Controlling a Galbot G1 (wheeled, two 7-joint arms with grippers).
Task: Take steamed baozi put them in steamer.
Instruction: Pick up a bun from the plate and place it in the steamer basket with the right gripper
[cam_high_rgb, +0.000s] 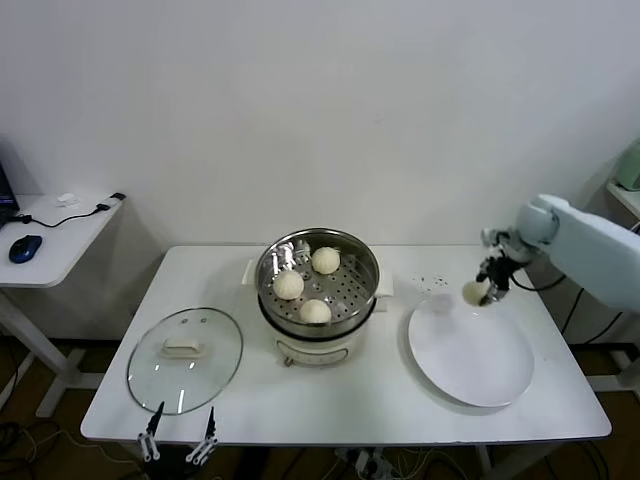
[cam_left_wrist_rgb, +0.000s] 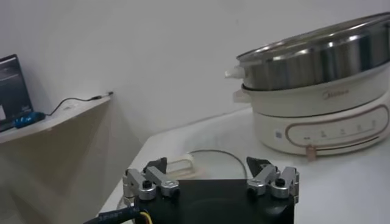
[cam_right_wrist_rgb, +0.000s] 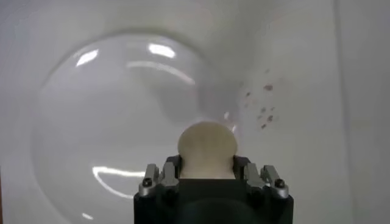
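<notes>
Three buns lie on the perforated floor of the steamer (cam_high_rgb: 318, 268): one bun at the back (cam_high_rgb: 325, 260), one bun on the left (cam_high_rgb: 289, 285), one bun at the front (cam_high_rgb: 315, 311). They are near one another but do not touch. The steamer is a shiny steel basket and sits on a white cooker base (cam_left_wrist_rgb: 329, 122) near the middle of the white table (cam_high_rgb: 330, 400).

A fourth bun (cam_right_wrist_rgb: 206, 148) is pinched between the fingers of the right gripper (cam_high_rgb: 487, 285). This gripper holds the bun above the far rim of the white plate (cam_high_rgb: 470, 360), which lies flat on the table to the right of the steamer. The bun does not touch the plate. Small dark specks (cam_right_wrist_rgb: 262, 106) mark the table just beyond the plate.

The left gripper (cam_high_rgb: 180, 440) is at the near edge of the table, fingers spread and holding nothing. The glass lid (cam_high_rgb: 185, 358), with a white handle, lies flat on the table just beyond it, left of the steamer.

A side desk (cam_high_rgb: 55, 235) stands to the left and carries a blue mouse (cam_high_rgb: 25, 248).
</notes>
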